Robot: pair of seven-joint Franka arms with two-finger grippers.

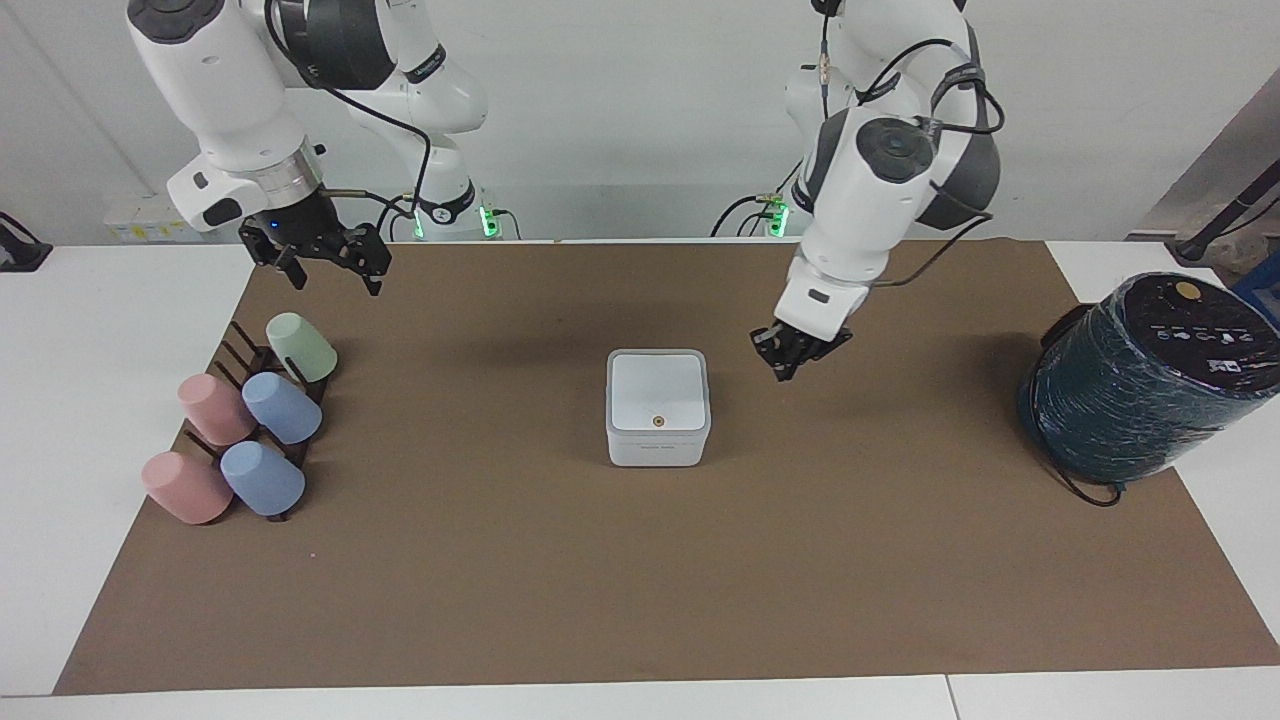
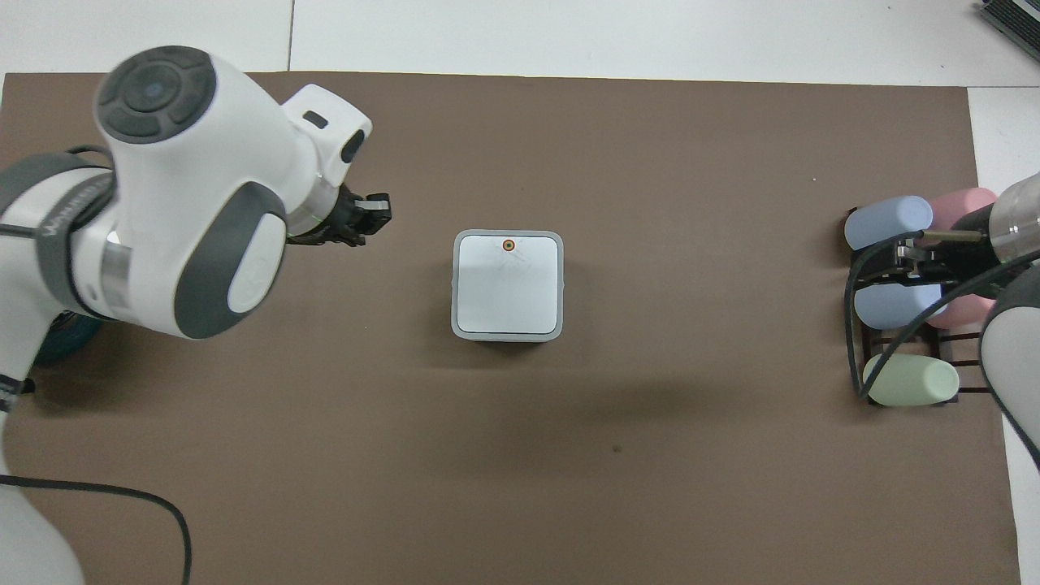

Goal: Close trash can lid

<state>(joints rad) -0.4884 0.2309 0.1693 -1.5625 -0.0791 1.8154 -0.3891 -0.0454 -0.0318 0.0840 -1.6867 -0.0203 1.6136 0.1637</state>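
The small white square plastic trash can (image 1: 658, 408) sits mid-mat, well clear of every edge, its white hinged lid (image 1: 658, 391) lying flat with the orange dot up — the closing looks done. The left gripper (image 1: 793, 357) hangs over bare mat beside it, fingers seemingly together and empty. The right gripper (image 1: 330, 262) waits, fingers spread, near the robots' edge — nothing appears left but retreating

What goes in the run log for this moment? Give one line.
lid: flat on trash can | left gripper: over mat beside can, touching nothing | right gripper: waiting over cup rack
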